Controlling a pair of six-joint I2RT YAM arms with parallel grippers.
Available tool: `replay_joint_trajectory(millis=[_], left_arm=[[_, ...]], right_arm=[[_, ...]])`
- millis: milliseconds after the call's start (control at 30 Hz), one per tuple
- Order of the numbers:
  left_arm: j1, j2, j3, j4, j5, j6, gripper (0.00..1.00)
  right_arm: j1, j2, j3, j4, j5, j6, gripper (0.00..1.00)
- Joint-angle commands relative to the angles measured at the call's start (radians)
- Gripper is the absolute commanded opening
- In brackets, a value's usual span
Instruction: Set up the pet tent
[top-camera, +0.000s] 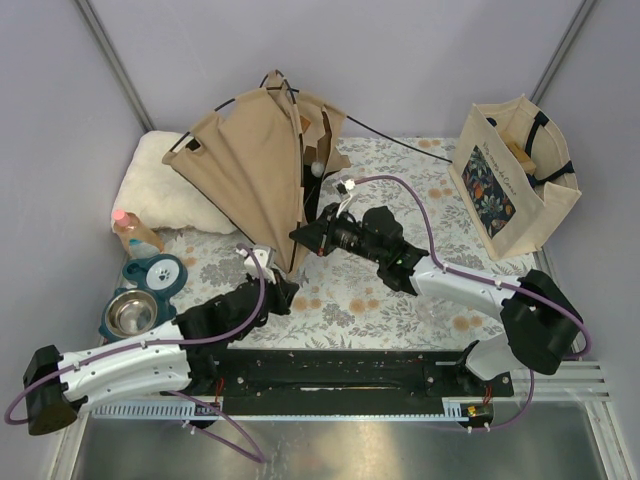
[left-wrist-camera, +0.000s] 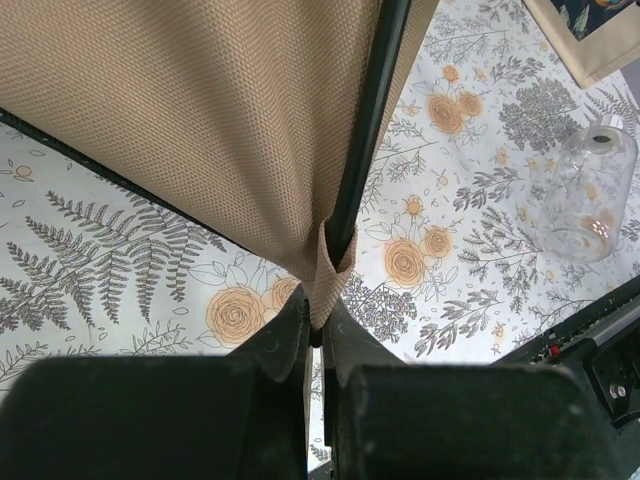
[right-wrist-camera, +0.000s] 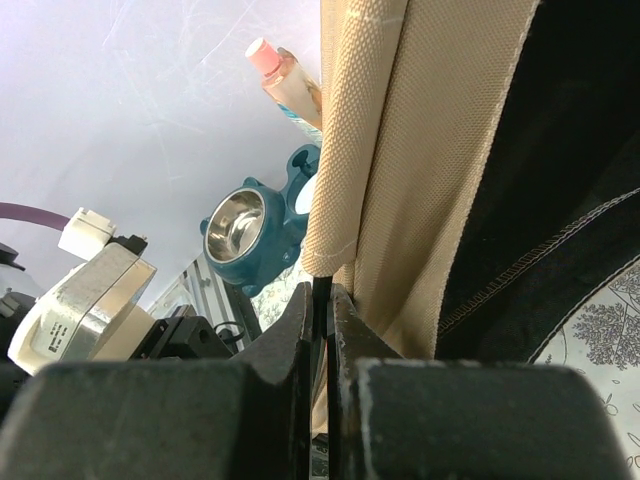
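Lit brightly and evenly from above in the top view, with soft, short shadows beside the tent (top-camera: 245, 170) and bag (top-camera: 500, 200). Caught a small gleam in the bowl (top-camera: 130, 313). Rendered the surface (top-camera: 340, 310) print sharply. In the wrist views, blurred the left hand (left-wrist-camera: 314, 325) and right hand (right-wrist-camera: 322, 300) into dark, underlit masses near the lens. Resolved the tent weave crisply. Showed highlights on the jar (left-wrist-camera: 590, 185) and a pale, washed-out wall (right-wrist-camera: 130, 90).
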Motion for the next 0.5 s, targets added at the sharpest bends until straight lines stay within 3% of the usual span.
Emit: replay_joint_trajectory(millis=[0,467], left_arm=[[-0.034,0.028,0.089,-0.086,0.079,-0.016,0.0],[-0.034,0.115,0.278,-0.255,0.057,-0.024,0.0]], right_arm=[[-0.023,-0.033,-0.009,0.088,0.191,-0.102,0.0],[0.055,-0.076,-0.061,0.029,0.277,-0.205,0.0]])
